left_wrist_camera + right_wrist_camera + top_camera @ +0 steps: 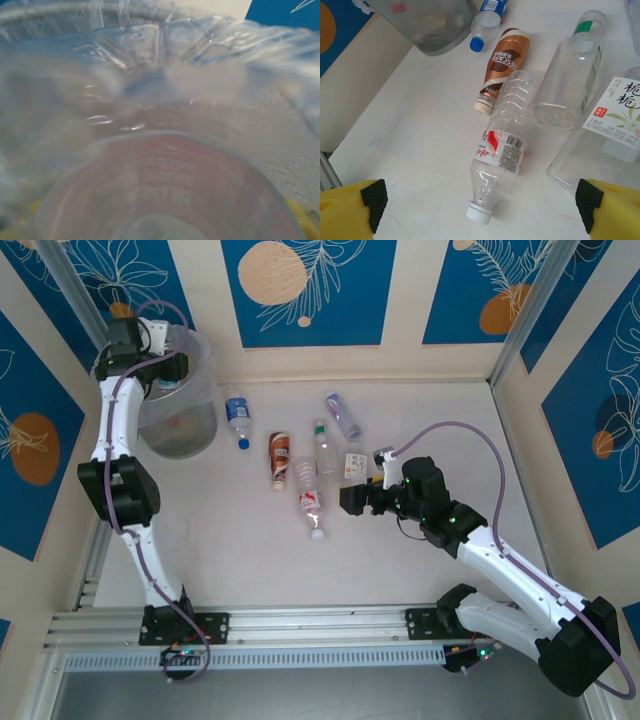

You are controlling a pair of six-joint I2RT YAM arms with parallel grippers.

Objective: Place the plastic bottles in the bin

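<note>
While left gripper (165, 373) hangs over bin (195, 428) mouth, jaws part open; red blur (165, 185) under lens, maybe bottle label. Six bottles (324, 445) lie flat on table right of bin. Red-label bottle (502, 150): long axis running away from bin, white cap at far end, base near brown bottle (505, 62), whose cap points likewise. Right gripper (480, 205) spread wide, empty, just beyond red-label bottle.
</note>
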